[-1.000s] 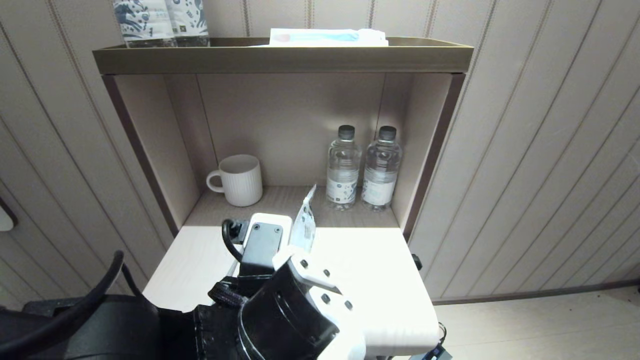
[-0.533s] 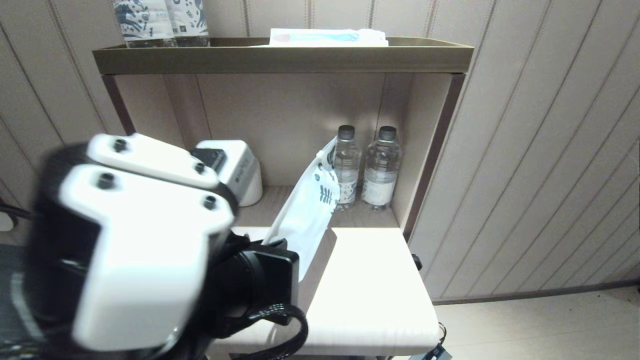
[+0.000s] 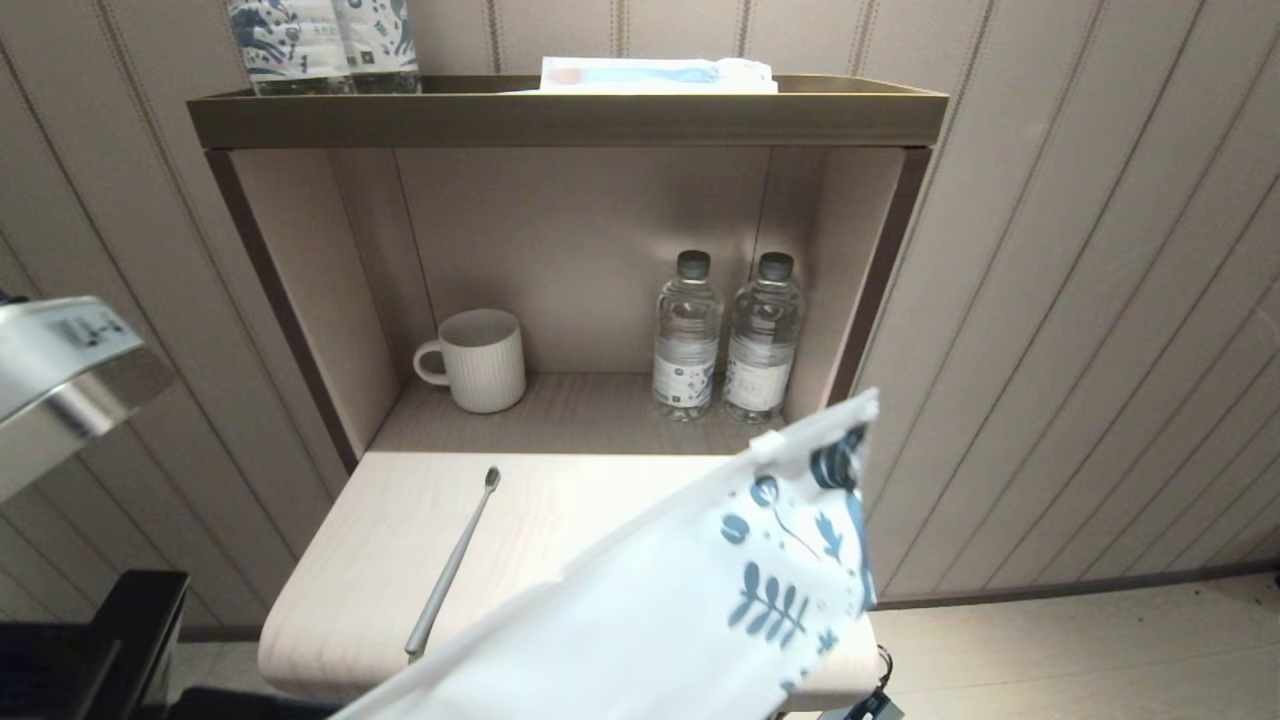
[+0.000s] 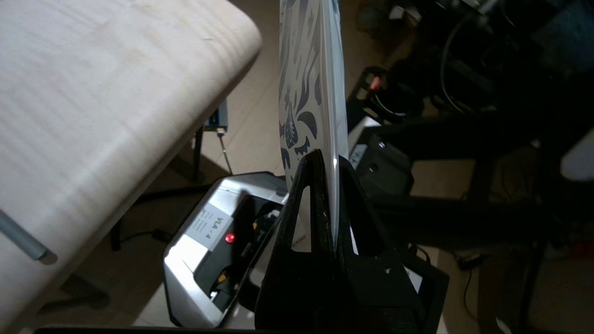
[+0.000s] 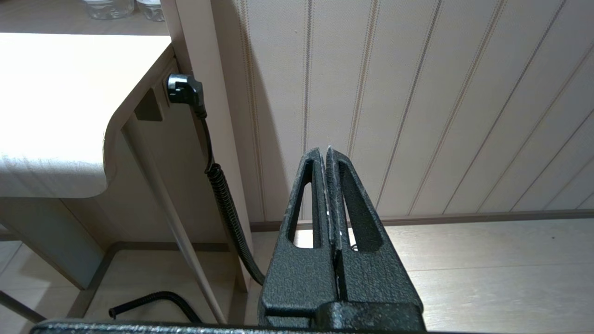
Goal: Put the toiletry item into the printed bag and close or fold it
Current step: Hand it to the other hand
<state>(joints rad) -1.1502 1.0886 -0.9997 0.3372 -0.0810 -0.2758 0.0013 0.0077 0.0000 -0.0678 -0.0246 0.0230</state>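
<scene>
The toiletry item, a slim grey toothbrush (image 3: 452,565), lies on the pale table (image 3: 600,490) left of the middle, bristle head toward the shelf. The printed bag (image 3: 700,590) hangs in the air close to the head camera, over the table's front right, its leaf-printed end and zip up and to the right. My left gripper (image 4: 330,157) is shut on the bag's (image 4: 306,69) edge, off the table's front corner; the toothbrush's handle end (image 4: 21,239) shows there too. My right gripper (image 5: 325,150) is shut and empty, low beside the table, facing the panelled wall.
A white ribbed mug (image 3: 480,358) and two water bottles (image 3: 687,335) (image 3: 764,335) stand in the alcove behind the table. Blue-patterned packs (image 3: 320,40) and a flat packet (image 3: 655,75) sit on the top shelf. A coiled black cable (image 5: 222,185) hangs at the table's right side.
My left arm has swung out of the middle of the head view, carrying the bag from above the table to the front right. The toothbrush on the table now shows.
</scene>
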